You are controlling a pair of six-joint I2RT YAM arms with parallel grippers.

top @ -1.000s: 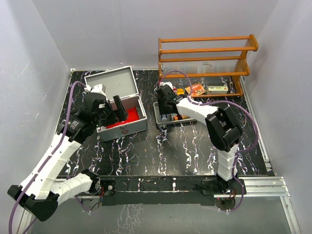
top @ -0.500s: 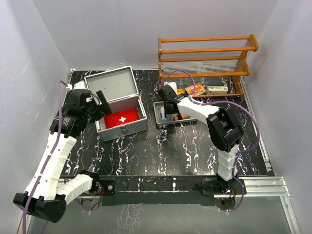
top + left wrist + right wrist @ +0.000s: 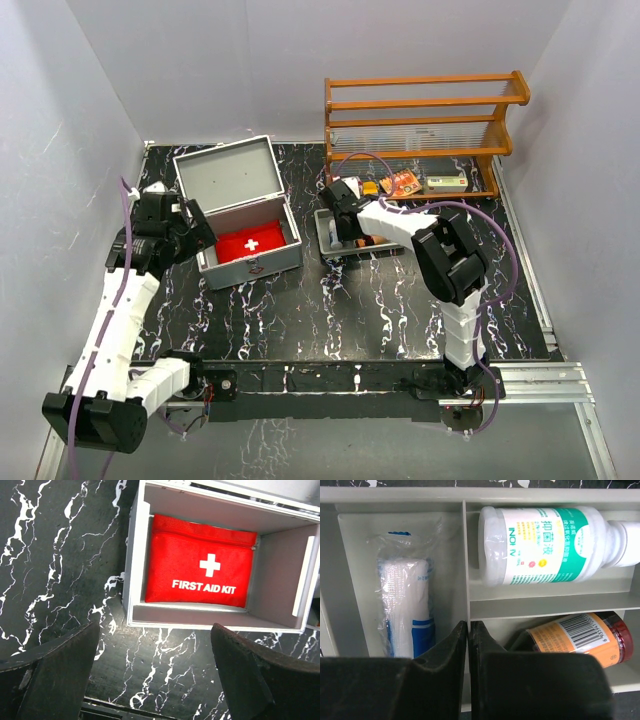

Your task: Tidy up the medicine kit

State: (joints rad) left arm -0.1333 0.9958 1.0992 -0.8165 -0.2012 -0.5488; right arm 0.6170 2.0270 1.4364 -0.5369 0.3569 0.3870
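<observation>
The grey metal case [image 3: 285, 255] stands open with a red first aid pouch [image 3: 250, 243] lying flat inside; the pouch also shows in the left wrist view [image 3: 200, 575]. My left gripper [image 3: 196, 224] is open and empty, left of the case over bare table [image 3: 155, 670]. My right gripper [image 3: 345, 226] is shut on the upright divider [image 3: 466, 555] of the grey tray [image 3: 326, 250]. The tray holds a wrapped bandage roll [image 3: 405, 605], a white bottle with a green label [image 3: 545, 545] and an orange-labelled brown bottle [image 3: 585, 635].
The case's lid [image 3: 225, 172] leans open toward the back. A wooden rack [image 3: 425, 120] stands at the back right, with an orange packet [image 3: 405, 183] and a small box [image 3: 446, 183] on its bottom shelf. White walls close in the table.
My left gripper has pulled back leftward off the case, leaving the red pouch fully uncovered inside. My right gripper shifted slightly at the tray.
</observation>
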